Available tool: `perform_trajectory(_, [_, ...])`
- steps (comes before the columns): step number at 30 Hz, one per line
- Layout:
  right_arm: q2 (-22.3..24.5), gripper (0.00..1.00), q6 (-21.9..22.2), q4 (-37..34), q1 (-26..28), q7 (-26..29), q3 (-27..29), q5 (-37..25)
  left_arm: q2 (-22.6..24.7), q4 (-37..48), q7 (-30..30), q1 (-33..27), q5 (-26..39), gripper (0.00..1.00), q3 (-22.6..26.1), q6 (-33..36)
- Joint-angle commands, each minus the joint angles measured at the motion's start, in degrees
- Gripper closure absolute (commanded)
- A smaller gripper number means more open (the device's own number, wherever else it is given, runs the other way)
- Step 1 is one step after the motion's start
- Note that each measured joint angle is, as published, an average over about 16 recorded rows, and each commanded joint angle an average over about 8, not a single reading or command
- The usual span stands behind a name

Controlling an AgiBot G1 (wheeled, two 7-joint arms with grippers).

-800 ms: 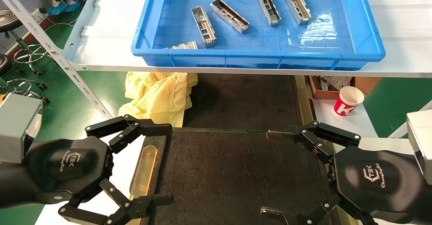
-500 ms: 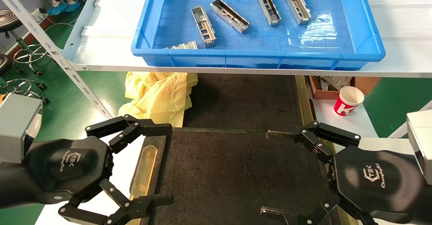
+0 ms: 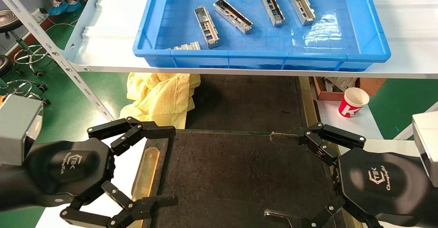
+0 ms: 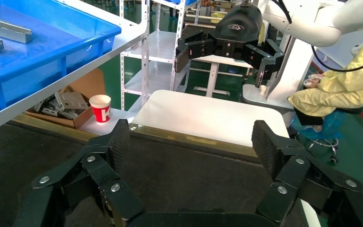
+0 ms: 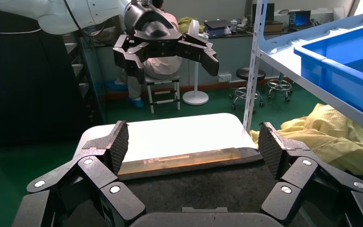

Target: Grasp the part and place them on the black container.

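Left gripper (image 3: 169, 164) hovers over left edge of black container (image 3: 239, 176), fingers spread wide, holding nothing. Parts lie up on shelf inside blue bin (image 3: 373, 43): nearest part (image 3: 206, 26) left of centre, others to its right. Right gripper (image 3: 277, 176) hovers over container's right edge, fingers likewise wide apart, empty. Paper cup (image 3: 353, 102) stands beyond it.
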Motion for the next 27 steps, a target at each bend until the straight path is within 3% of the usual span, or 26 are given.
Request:
perform_trajectory(1, [0.00, 0.00, 0.00, 0.00, 0.00, 0.00, 0.00, 0.00, 0.00, 0.00, 0.00, 0.00, 0.00, 1.00, 0.00, 0.00])
perform_trajectory(27, [0.00, 0.00, 0.00, 0.00, 0.00, 0.00, 0.00, 0.00, 0.00, 0.00, 0.00, 0.00, 0.00, 1.00, 0.00, 0.00])
